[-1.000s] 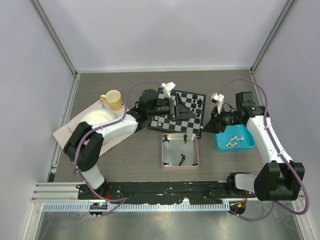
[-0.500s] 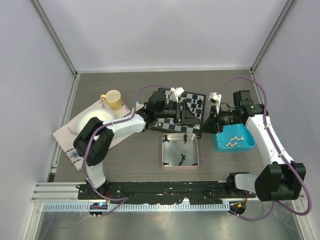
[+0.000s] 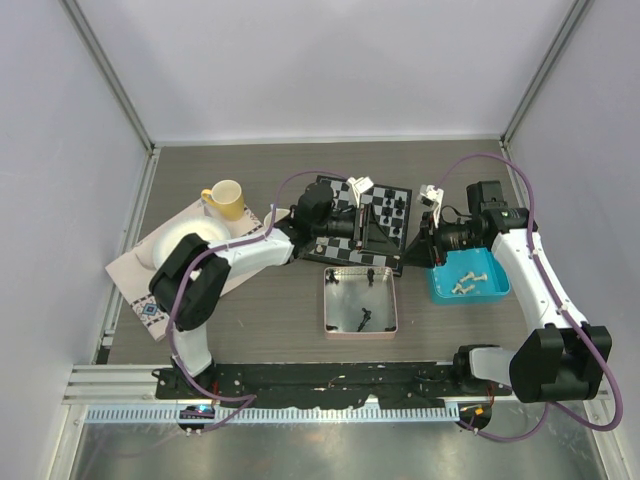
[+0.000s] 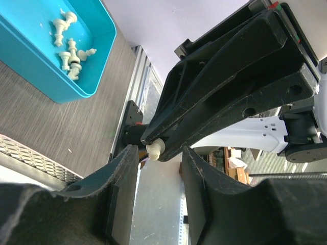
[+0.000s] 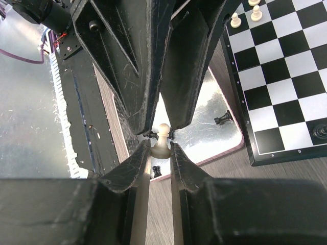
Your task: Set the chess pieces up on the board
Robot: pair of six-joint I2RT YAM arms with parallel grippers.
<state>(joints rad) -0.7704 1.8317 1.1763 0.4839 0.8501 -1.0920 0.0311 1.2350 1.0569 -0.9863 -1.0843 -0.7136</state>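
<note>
My right gripper (image 5: 160, 148) is shut on the base of an off-white pawn (image 5: 163, 131), held in the air by the board's (image 3: 385, 205) right edge. My left gripper (image 4: 157, 153) faces it tip to tip. Its jaws stand either side of the pawn (image 4: 154, 149) with a gap on both sides. In the top view the left gripper (image 3: 388, 226) and right gripper (image 3: 412, 238) meet over the board. A few white pawns (image 5: 235, 20) and black pieces (image 3: 398, 205) stand on the board (image 5: 286, 76).
A pink tray (image 3: 327, 300) with a few black pieces (image 5: 222, 119) lies in front of the board. The blue tray (image 3: 495, 292) on the right holds several off-white pieces (image 4: 69, 48). A yellow cup (image 3: 225, 198) and a white bowl (image 3: 195, 235) sit on a mat at left.
My left arm has reached right across the board to the right gripper, and its jaws have narrowed around the pawn. The right gripper stayed about where it was, still gripping the pawn.
</note>
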